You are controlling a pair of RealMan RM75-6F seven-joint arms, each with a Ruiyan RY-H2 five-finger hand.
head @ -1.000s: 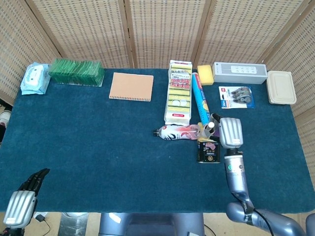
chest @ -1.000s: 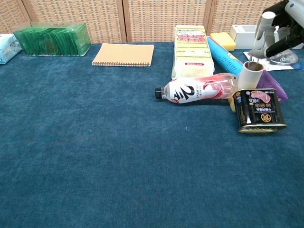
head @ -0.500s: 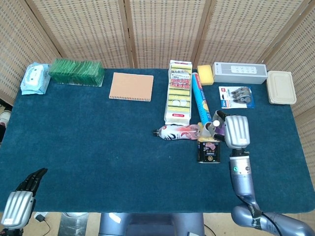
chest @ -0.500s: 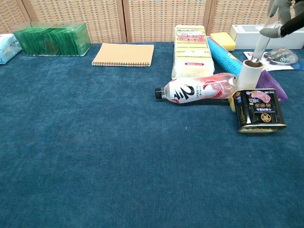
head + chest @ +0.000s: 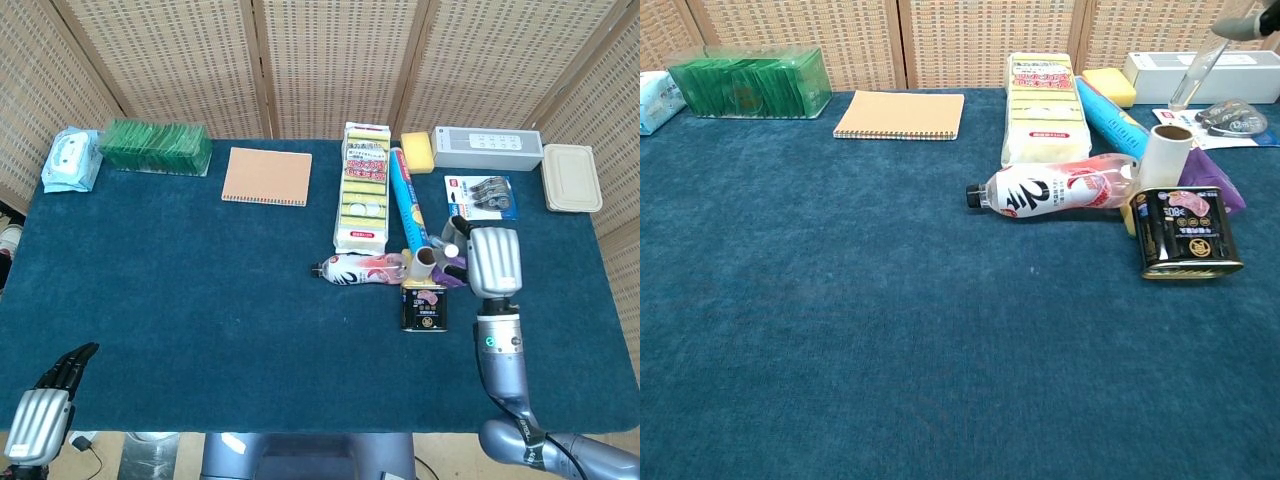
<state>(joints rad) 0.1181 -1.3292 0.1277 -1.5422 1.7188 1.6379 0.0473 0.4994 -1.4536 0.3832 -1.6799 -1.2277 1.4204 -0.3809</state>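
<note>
Our right hand (image 5: 493, 262) hovers above the blue tabletop (image 5: 200, 280), fingers pinching a slim clear tube (image 5: 1196, 71), at three o'clock of the upright white paper roll (image 5: 1165, 156).

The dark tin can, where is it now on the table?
In the head view the dark tin can stands right of centre on the blue table, just below the white roll and beside the lying bottle, left of the right hand.
</note>
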